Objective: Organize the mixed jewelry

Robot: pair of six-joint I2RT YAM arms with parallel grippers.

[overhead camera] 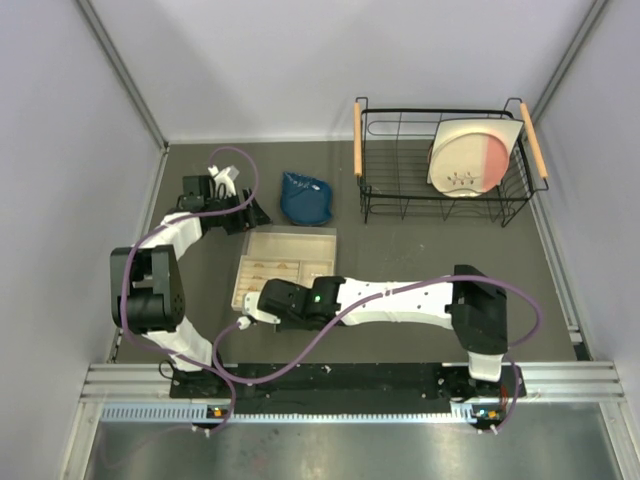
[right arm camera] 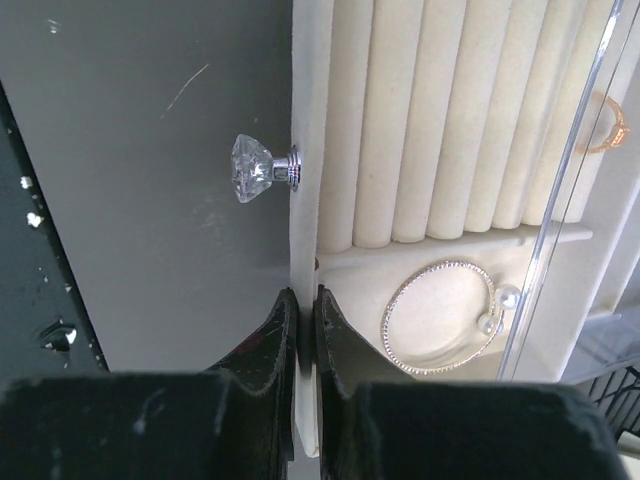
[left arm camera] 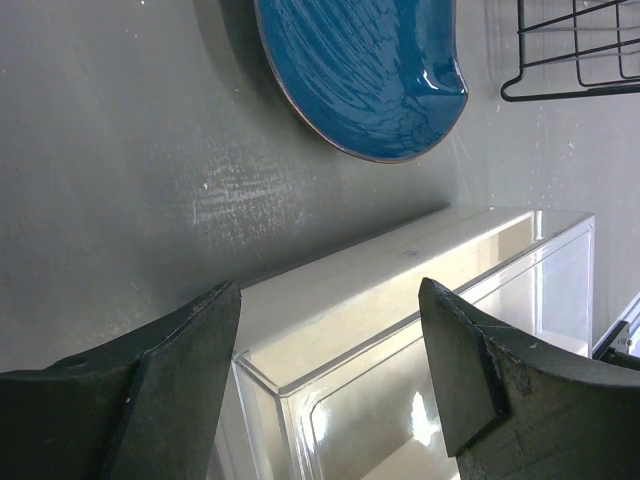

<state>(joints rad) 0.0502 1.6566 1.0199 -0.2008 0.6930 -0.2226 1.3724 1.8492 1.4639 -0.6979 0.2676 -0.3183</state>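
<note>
Right wrist view: the right gripper [right arm camera: 307,300] was pressed together on the white drawer front [right arm camera: 305,200] at lower centre of the frame, just below the crystal knob [right arm camera: 258,168].
Jewelry: the silver hoop [right arm camera: 440,263], with pearls, lay in a drawer compartment at lower right; a gold ring [right arm camera: 608,125] sat behind the clear wall at upper right.
Left wrist view: the left gripper [left arm camera: 330,290] was spread wide, holding nothing, over a corner of the clear box [left arm camera: 400,330].
Top of that frame: blue bowl [left arm camera: 360,70].
</note>
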